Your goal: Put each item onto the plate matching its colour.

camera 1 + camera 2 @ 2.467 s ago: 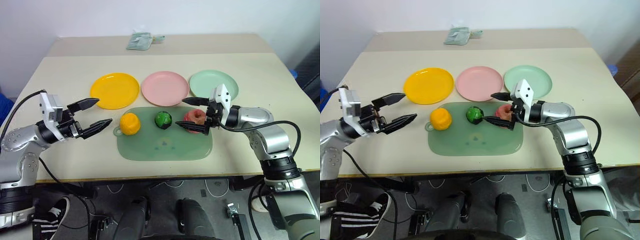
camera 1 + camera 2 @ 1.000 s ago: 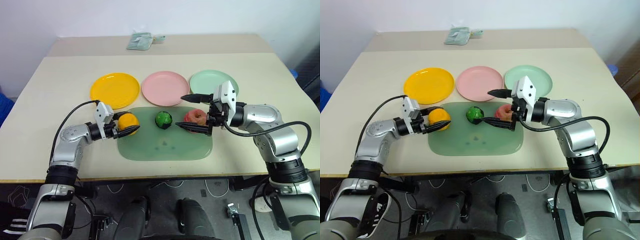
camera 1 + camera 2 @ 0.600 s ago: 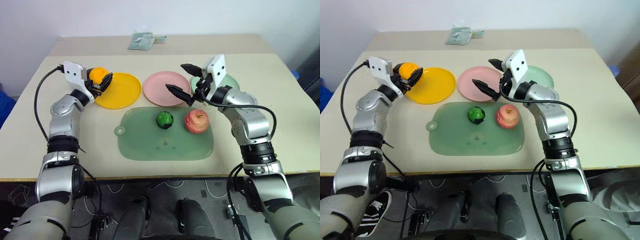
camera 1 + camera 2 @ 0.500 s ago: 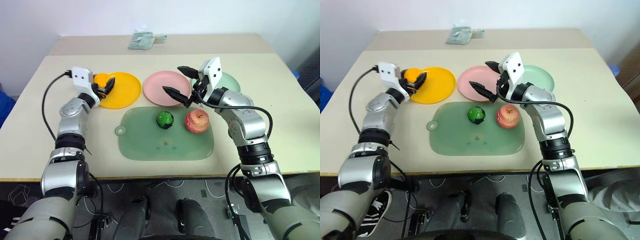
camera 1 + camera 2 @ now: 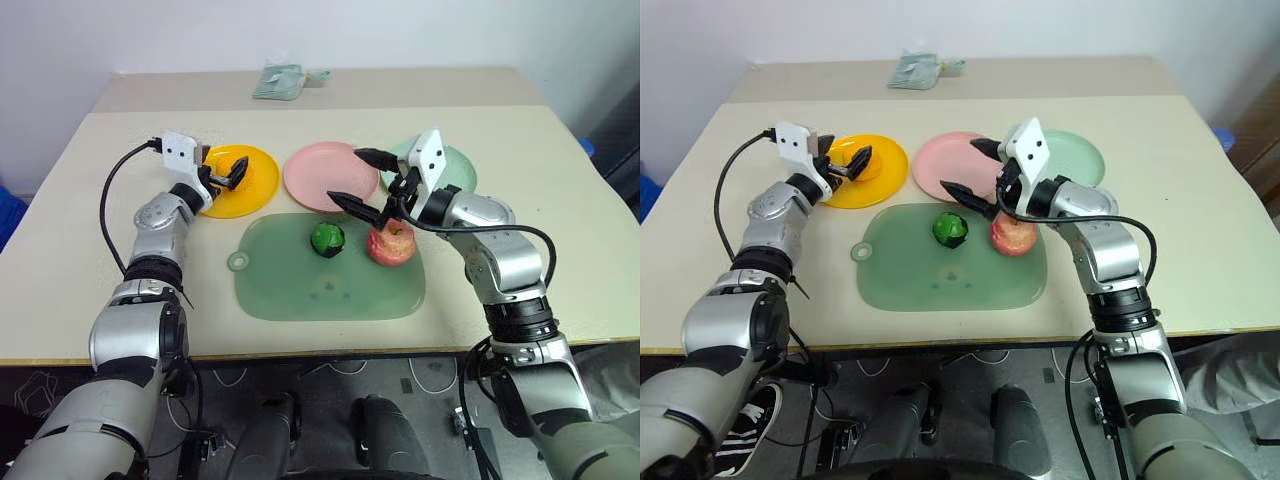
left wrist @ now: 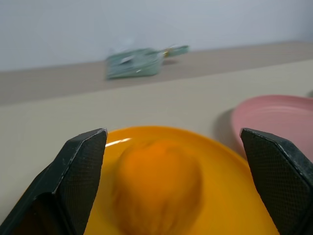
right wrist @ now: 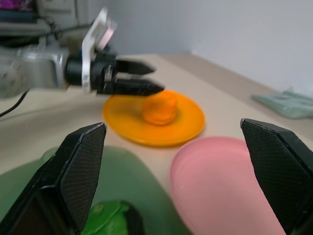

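orange fruit (image 6: 159,183) on yellow plate (image 6: 230,196) | L end effector (image 5: 228,175) open

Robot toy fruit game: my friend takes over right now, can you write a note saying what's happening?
Left gripper: open, at the round yellow plastic plate, empty.
Right gripper: open, empty, above the red-pink toy apple.
Done: the orange-yellow lumpy toy fruit sits on the yellow plate.
Left: the apple and the small dark green round toy fruit lie on the translucent green mat. Apple goes on the round pink plate, green fruit on the pale mint green plate; both plates hold nothing yet.
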`<state>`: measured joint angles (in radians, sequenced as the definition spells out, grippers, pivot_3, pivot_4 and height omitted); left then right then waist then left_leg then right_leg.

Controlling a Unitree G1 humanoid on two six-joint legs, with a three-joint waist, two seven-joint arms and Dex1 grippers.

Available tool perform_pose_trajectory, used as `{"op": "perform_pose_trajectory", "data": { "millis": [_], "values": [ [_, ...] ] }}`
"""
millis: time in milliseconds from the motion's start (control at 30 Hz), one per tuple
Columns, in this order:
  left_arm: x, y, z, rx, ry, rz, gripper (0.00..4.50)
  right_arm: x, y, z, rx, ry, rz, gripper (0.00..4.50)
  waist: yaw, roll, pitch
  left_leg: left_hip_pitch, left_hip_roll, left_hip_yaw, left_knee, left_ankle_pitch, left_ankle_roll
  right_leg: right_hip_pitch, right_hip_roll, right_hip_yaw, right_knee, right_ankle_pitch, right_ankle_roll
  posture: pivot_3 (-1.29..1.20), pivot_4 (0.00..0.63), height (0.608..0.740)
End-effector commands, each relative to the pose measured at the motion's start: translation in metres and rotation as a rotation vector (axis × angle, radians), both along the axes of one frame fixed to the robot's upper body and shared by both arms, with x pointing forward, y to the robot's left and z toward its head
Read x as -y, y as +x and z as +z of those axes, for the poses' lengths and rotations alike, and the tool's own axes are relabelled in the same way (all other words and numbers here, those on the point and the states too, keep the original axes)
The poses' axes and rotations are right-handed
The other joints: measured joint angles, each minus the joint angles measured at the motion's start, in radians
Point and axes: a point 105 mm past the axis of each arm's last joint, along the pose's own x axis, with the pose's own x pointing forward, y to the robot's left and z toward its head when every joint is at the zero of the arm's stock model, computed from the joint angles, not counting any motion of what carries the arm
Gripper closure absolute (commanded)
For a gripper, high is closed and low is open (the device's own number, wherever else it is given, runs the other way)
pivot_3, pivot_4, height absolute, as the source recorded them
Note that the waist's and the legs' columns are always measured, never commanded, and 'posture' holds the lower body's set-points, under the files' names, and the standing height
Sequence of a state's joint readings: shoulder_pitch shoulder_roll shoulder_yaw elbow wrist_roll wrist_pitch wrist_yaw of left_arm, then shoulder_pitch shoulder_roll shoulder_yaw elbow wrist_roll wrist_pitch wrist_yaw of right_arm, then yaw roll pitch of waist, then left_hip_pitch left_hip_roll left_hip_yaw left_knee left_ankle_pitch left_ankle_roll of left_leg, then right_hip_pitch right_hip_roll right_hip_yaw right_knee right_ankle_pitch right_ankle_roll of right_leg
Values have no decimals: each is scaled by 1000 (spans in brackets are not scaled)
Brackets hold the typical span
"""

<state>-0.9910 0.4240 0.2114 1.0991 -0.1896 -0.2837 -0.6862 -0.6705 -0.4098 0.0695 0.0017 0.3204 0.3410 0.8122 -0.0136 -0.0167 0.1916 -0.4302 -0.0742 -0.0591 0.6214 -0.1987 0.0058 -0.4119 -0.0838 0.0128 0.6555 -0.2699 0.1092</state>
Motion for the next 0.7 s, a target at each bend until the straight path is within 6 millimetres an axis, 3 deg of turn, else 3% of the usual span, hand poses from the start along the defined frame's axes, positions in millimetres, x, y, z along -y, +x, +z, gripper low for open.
{"op": "perform_pose_trajectory", "data": {
  "millis": [33,133,300,467,600,700],
  "values": [
    [9,-19,33,127,43,-192,37,-11,-15,12,39,-25,72,0,-1,0,0,0,0,0,0,0,0,0,0,0,0,0,0,0,150,740],
    [20,-63,22,108,124,-478,37,-17,-12,10,11,-55,60,0,-15,1,0,0,1,1,-1,0,0,0,0,1,0,0,0,0,150,740],
    [12,-117,7,-24,136,-662,37,-30,-17,-5,-46,-133,106,0,-30,1,0,0,2,0,-2,0,0,-2,-1,4,0,0,-1,0,150,740],
    [-3,-137,-8,-124,175,-651,37,-36,-14,-20,-106,-193,109,0,-22,1,0,1,2,0,-3,0,-1,-1,-3,4,-1,0,-1,0,150,740],
    [1,-147,-7,-128,167,-660,37,-36,-9,-40,-101,-310,88,0,-15,1,0,1,2,0,-3,0,-1,-1,-3,3,-1,0,-1,0,150,740],
    [-1,-150,-11,-140,173,-642,37,-37,-4,-43,-113,-311,70,0,-6,1,0,1,2,0,-3,0,-1,-1,-3,3,-1,0,-1,0,150,740]
  ]
}}
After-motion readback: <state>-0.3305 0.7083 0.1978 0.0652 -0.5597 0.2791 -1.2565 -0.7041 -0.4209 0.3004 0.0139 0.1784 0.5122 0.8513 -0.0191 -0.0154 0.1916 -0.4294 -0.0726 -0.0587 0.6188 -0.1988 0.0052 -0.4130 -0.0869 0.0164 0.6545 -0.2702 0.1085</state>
